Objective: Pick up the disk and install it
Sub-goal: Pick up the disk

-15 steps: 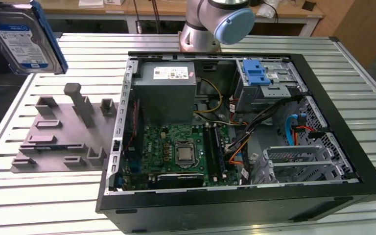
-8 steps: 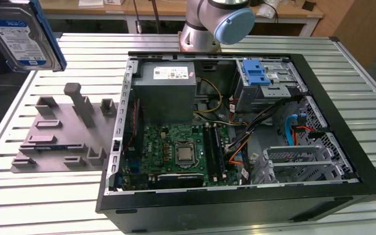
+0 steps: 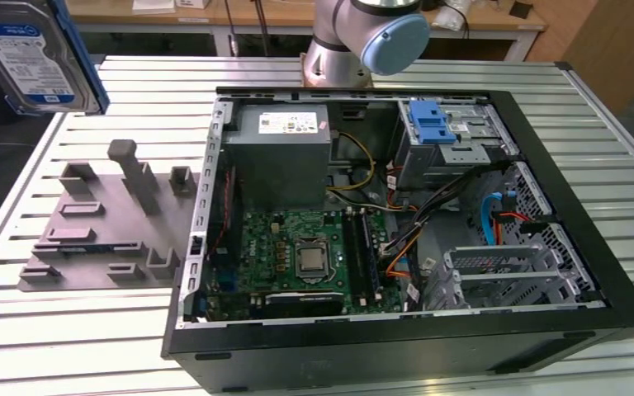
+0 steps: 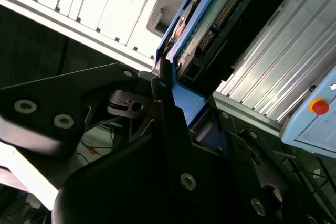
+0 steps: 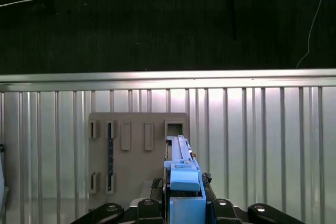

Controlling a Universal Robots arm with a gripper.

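Note:
The disk (image 3: 33, 56), a silver drive with a white-and-blue label and blue rails, hangs upright high above the table at the exterior view's far left. In the second wrist view its connector edge (image 4: 218, 14) sticks out past my gripper (image 4: 176, 95), whose black fingers (image 4: 164, 85) press on the blue carrier. The first wrist view looks along the disk (image 5: 180, 161) edge-on, with my gripper (image 5: 185, 203) shut on its blue rail above the grey holder plate (image 5: 136, 150).
An open black computer case (image 3: 581, 247) lies on the slatted metal table (image 3: 75, 346), with a drive cage under a blue latch (image 3: 432, 124), a grey power supply (image 3: 278, 157) and a motherboard (image 3: 306, 256). The grey holder plate (image 3: 108, 223) lies to the case's left in the exterior view.

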